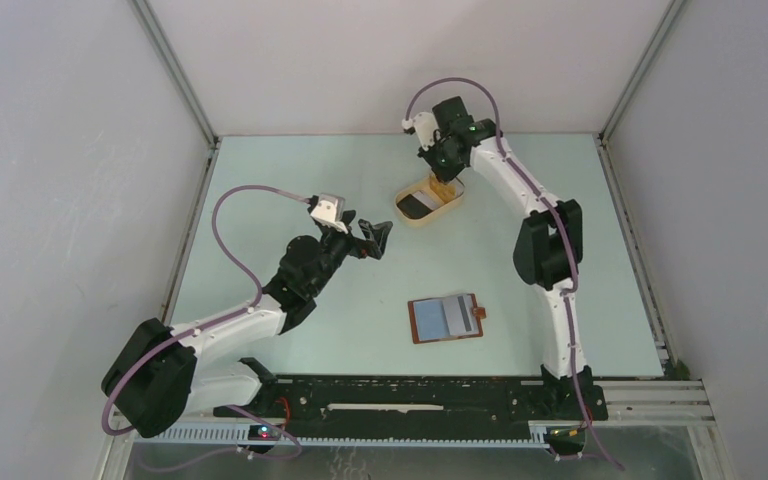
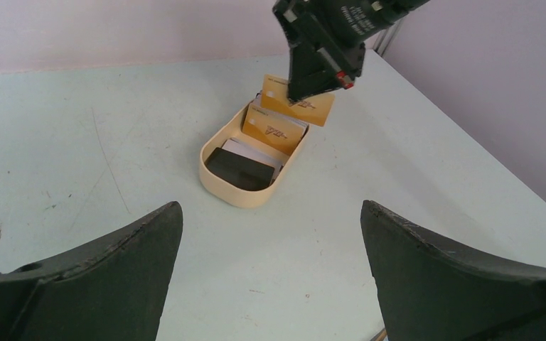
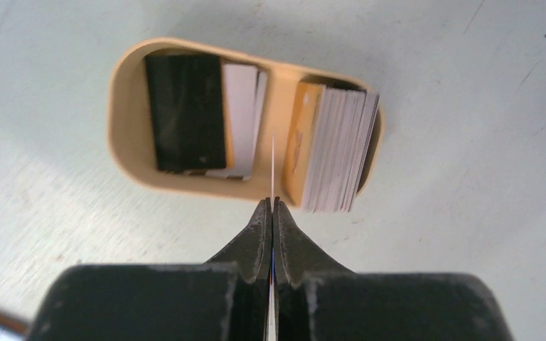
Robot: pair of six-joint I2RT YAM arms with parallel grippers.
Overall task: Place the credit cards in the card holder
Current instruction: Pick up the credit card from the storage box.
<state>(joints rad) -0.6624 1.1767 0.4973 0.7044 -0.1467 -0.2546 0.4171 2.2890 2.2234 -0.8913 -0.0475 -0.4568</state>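
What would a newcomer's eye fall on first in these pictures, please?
The right gripper is shut on a thin gold plastic card, held just above the beige oval tray at the back, which holds more gold, white and black cards. The open reddish-brown leather card holder lies near the front, and the left gripper hangs wide open mid-table.

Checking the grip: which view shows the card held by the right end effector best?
Left wrist: the gold card shows face-on in the right end effector. Right wrist sees only its edge; top external, barely anything.
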